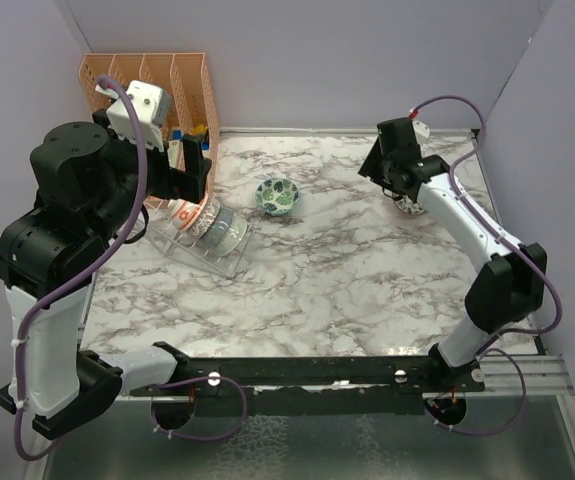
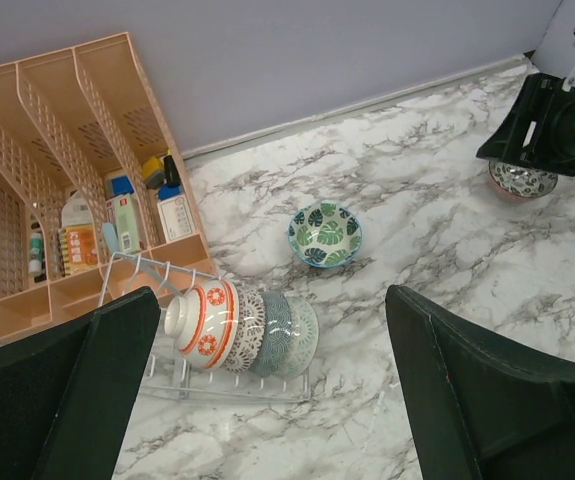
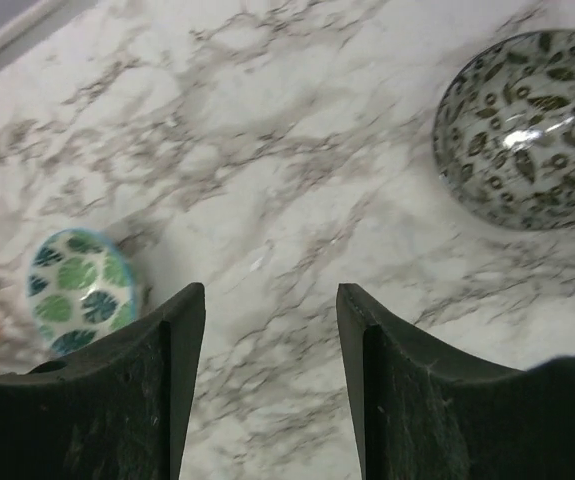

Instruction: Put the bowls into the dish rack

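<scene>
The left gripper (image 2: 270,300) is spread wide and nothing is held in it. Its fingers (image 2: 67,400) are black and blocky. Off to its left, an orange plastic organiser (image 2: 97,110) full of little holes is seen. Small bottles and cartons (image 2: 127,220) are kept in its slots, but their labels are too small to be read.

Right under the gripper, between its fingers in the wrist view, the dish rack (image 2: 162,378) is found. It is made of white wire with thin upright prongs. Four round bowls are stood on edge in it, packed side by side: a red-orange bowl (image 2: 207,322), a grey patterned bowl (image 2: 245,332), a teal bowl (image 2: 275,330) and a pale green bowl (image 2: 303,338).

Past the gripper and a little to its right, a green leaf bowl (image 2: 324,234) is sat upright on the marble table (image 2: 437,250).

The right gripper (image 3: 267,295) is spread open too, and it is empty. The green leaf bowl is seen to the left of its left finger. A shiny grey leaf bowl (image 3: 527,140) is sat on the table ahead of its right finger and is not touched.
</scene>
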{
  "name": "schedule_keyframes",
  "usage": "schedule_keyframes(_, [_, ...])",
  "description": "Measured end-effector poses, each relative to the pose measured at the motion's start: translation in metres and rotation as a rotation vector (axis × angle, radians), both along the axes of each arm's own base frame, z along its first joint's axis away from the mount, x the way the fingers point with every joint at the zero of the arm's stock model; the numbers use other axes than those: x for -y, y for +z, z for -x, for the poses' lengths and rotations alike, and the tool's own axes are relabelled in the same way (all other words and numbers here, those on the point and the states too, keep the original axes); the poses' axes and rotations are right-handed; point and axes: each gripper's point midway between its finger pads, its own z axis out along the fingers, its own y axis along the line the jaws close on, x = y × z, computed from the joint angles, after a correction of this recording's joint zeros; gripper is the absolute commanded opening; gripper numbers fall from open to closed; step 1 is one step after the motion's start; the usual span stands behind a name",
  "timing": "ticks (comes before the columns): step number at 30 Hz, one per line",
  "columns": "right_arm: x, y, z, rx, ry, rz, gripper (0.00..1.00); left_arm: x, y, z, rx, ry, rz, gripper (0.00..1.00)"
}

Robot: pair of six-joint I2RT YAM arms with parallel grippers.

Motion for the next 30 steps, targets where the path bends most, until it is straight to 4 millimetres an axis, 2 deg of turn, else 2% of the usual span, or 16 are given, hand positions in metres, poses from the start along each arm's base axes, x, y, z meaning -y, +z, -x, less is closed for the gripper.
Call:
schedule_keyframes(3, [0.027, -0.021, -0.02, -0.053, 0.001, 0.132, 0.55, 0.003, -0.004, -0.006, -0.015, 0.004, -0.009, 0.99])
schedule_keyframes(6, [0.05, -0.047, -0.031, -0.123, 0.016, 0.253, 0.54, 0.003, -0.007, -0.012, -0.026, 0.016, -0.019, 0.99])
schedule_keyframes(9, [0.067, -0.069, -0.04, -0.183, 0.047, 0.335, 0.54, 0.001, -0.011, -0.015, -0.035, 0.033, -0.028, 0.99])
schedule_keyframes(15, [0.095, -0.1, -0.061, -0.267, 0.077, 0.439, 0.53, -0.003, -0.019, -0.019, -0.054, 0.07, -0.049, 0.99])
schedule_keyframes(20, [0.102, -0.129, -0.061, -0.335, 0.114, 0.481, 0.48, -0.005, -0.028, -0.026, -0.078, 0.09, -0.074, 0.99])
schedule_keyframes(25, [0.102, -0.15, -0.058, -0.382, 0.139, 0.497, 0.25, -0.005, -0.032, -0.031, -0.089, 0.102, -0.09, 0.99])
schedule_keyframes(30, [0.104, -0.152, -0.058, -0.389, 0.138, 0.508, 0.23, -0.005, -0.033, -0.031, -0.09, 0.103, -0.094, 0.99])
